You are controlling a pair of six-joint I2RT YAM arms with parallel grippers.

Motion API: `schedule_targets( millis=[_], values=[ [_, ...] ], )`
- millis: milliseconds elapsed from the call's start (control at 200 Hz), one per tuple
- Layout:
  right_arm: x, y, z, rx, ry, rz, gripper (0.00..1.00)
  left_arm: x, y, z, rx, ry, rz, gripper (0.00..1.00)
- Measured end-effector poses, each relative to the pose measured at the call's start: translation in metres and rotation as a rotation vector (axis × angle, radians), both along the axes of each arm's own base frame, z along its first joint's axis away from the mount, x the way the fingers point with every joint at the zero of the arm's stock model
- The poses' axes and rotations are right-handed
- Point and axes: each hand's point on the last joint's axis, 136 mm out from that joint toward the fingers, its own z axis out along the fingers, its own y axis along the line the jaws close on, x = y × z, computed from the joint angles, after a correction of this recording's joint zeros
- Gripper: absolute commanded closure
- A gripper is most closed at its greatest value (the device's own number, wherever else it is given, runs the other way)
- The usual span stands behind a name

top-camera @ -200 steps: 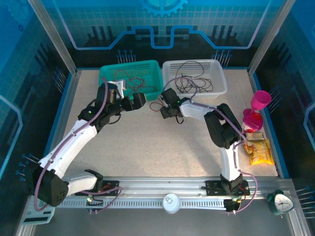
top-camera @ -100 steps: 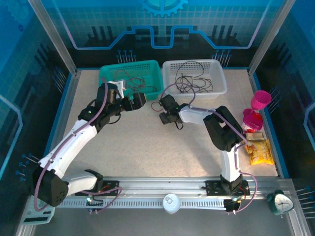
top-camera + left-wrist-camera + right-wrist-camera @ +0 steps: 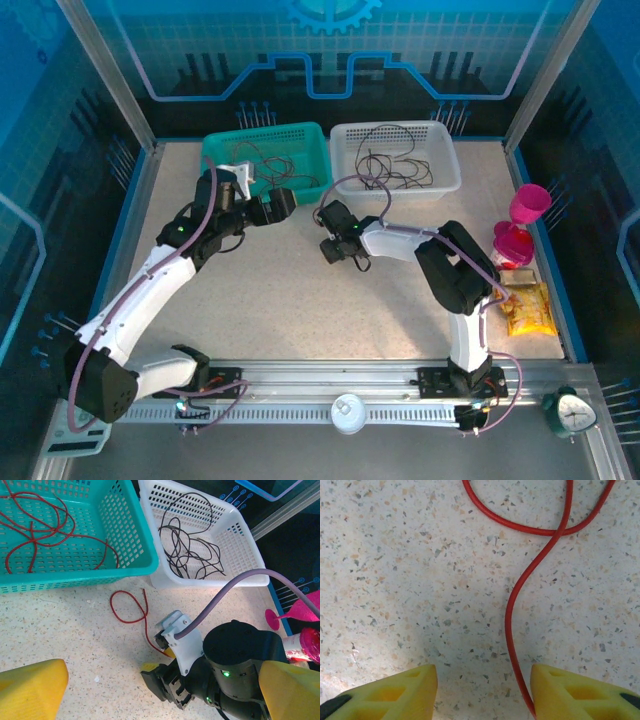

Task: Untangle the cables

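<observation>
- The loose red cable (image 3: 129, 607) lies flat on the table (image 3: 60, 630), just in front of the two baskets; its round loop is on the basket side; its tail runs away from them, toward the right gripper (image 3: 482, 692).
- In the right wrist view the tail goes straight up and away between the two yellow fingers (image 3: 410, 690); it is not in the middle; it hugs the finger on the right of that view, and I cannot tell if it touches.
- The right gripper is half open, low over the table, and holds nothing; I think it needs a little slide sideways, so the cable sits in the middle before the squeeze.
- The left gripper (image 3: 278, 205) is wide open, with nothing in it; it hangs farther from the cable, so the right one is nearer.
- More red cables (image 3: 45, 525) lie in the teal basket (image 3: 125, 540); black cables (image 3: 190, 550) lie in the white basket (image 3: 240, 540).
</observation>
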Motion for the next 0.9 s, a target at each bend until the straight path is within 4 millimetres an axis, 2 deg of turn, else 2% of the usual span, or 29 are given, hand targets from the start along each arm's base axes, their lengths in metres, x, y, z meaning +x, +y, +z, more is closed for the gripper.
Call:
schedule_targets(
  millis=[170,340,470,540,605,650,750,830,900],
  values=[
    [0.002,-0.003,-0.004,-0.004,0.008,-0.01,0.71,0.0,0.0,0.001,0.0,-0.001,0.0,0.01],
    [0.003,-0.005,-0.004,-0.001,0.011,-0.013,1.0,-0.002,0.001,0.004,-0.004,-0.011,0.0,0.01],
    [0.002,-0.009,0.001,-0.003,0.015,-0.013,1.0,-0.003,0.001,0.006,-0.004,-0.013,0.0,0.01],
    [0.0,-0.01,0.015,0.01,0.002,-0.012,1.0,-0.004,0.002,0.007,-0.001,-0.019,0.004,0.01],
    [-0.002,-0.008,0.043,0.048,-0.034,-0.005,1.0,-0.004,0.005,0.01,0.007,-0.028,0.014,0.01],
    [-0.002,-0.004,0.071,0.092,-0.075,0.003,1.0,-0.004,0.008,0.013,0.011,-0.038,0.021,0.01],
    [0.0,0.01,0.146,0.214,-0.184,0.025,1.0,-0.002,0.018,0.019,0.013,-0.056,0.045,0.01],
    [0.008,0.026,0.214,0.338,-0.285,0.044,1.0,0.004,0.038,0.022,0.01,-0.064,0.095,0.01],
    [0.013,0.037,0.262,0.43,-0.353,0.062,1.0,0.008,0.057,0.025,0.006,-0.069,0.147,0.01]
  ],
)
